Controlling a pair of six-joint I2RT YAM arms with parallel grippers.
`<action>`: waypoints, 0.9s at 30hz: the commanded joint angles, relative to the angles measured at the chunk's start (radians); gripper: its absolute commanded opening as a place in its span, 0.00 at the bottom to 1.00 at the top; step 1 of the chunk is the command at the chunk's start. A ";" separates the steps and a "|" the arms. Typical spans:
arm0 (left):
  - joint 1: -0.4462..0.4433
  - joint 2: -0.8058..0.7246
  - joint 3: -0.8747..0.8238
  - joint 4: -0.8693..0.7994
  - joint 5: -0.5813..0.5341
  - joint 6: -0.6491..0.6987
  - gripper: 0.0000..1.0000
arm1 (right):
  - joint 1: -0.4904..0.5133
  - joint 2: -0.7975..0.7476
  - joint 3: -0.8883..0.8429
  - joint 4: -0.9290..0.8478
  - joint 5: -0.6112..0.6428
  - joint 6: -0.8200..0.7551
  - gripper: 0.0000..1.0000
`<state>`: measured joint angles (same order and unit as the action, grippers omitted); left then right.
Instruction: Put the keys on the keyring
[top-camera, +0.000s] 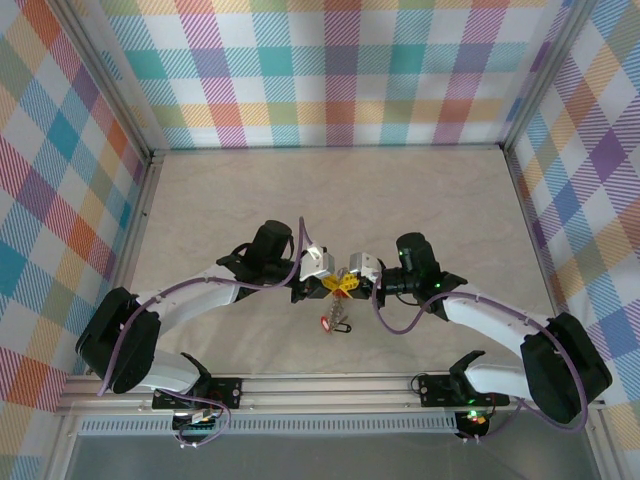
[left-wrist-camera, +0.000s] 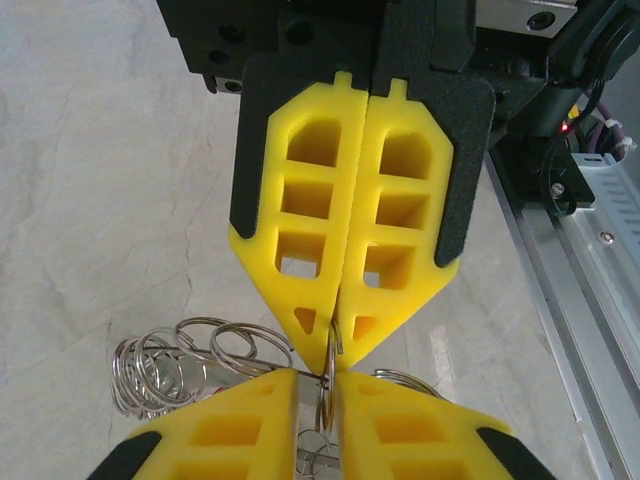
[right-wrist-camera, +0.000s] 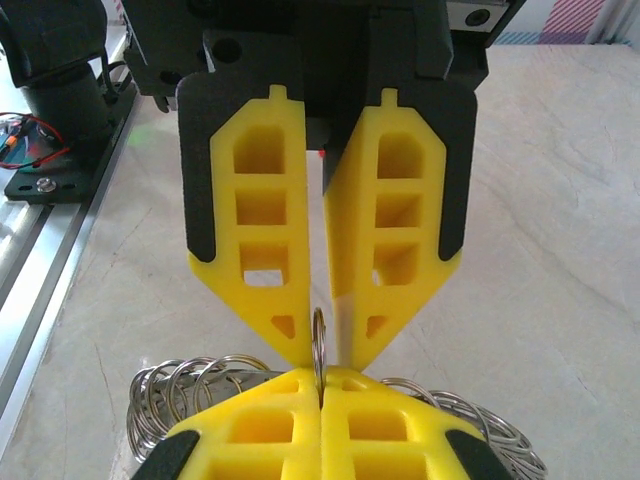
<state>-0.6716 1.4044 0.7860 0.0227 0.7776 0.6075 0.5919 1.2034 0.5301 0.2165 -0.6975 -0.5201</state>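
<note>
The two grippers meet tip to tip above the table's near middle. My right gripper (top-camera: 349, 284) (right-wrist-camera: 322, 378) is shut on a thin silver ring of the keyring (right-wrist-camera: 319, 335), which stands edge-on between its yellow fingers. My left gripper (top-camera: 332, 287) (left-wrist-camera: 315, 375) faces it, jaws slightly apart. The same ring (left-wrist-camera: 326, 400) stands in that gap, close to one finger. A bunch of small loops (left-wrist-camera: 170, 365) of the keyring fans out to either side. One of the keys, with a red head (top-camera: 328, 322), hangs below the grippers.
The beige tabletop (top-camera: 330, 200) is walled by plaid panels at the back and sides. An aluminium rail (top-camera: 330, 385) carrying both arm bases runs along the near edge, well away from the grippers.
</note>
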 joint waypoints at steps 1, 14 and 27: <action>-0.014 0.010 0.009 0.061 0.054 0.003 0.12 | 0.003 0.007 -0.007 0.081 -0.047 0.012 0.00; -0.016 -0.085 0.076 -0.181 -0.155 0.132 0.00 | 0.004 -0.070 -0.062 0.166 0.047 0.034 0.63; 0.084 -0.193 0.191 -0.448 -0.278 0.174 0.00 | 0.004 -0.061 -0.115 0.482 0.326 0.348 0.99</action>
<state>-0.6239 1.2457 0.9234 -0.3557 0.5282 0.7753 0.5907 1.1397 0.4393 0.5583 -0.4641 -0.3000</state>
